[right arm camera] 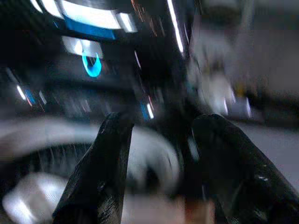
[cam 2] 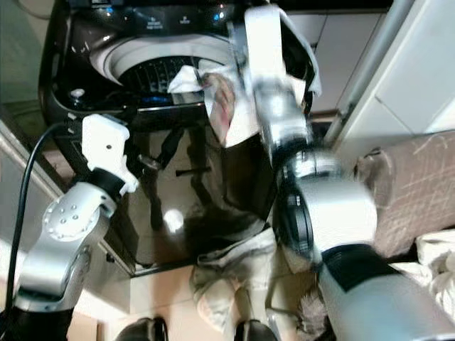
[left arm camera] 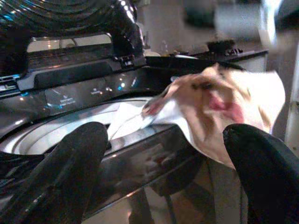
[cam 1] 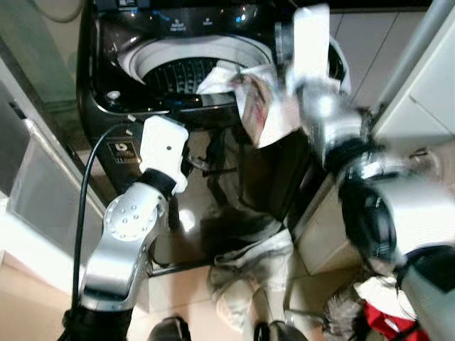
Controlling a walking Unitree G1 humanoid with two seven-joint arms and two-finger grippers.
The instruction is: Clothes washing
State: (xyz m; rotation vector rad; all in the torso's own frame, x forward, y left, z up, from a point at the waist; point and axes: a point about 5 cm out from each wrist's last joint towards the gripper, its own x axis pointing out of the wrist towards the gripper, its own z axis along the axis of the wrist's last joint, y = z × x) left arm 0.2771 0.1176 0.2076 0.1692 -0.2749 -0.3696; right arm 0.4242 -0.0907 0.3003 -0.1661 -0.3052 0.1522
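A black top-loading washing machine stands with its lid up, showing its white-ringed drum. A white garment with pink marks hangs over the front rim, one end inside the drum. My right arm reaches high above the machine, blurred. In its wrist view my right gripper hovers over the drum, open, nothing clearly between the fingers. My left gripper is low in front of the machine, open and empty, facing the draped garment.
More clothes lie heaped on the floor at the foot of the machine. A red item lies at the lower right. White cabinets close in the right side, and a glass panel the left. A black cable runs along my left arm.
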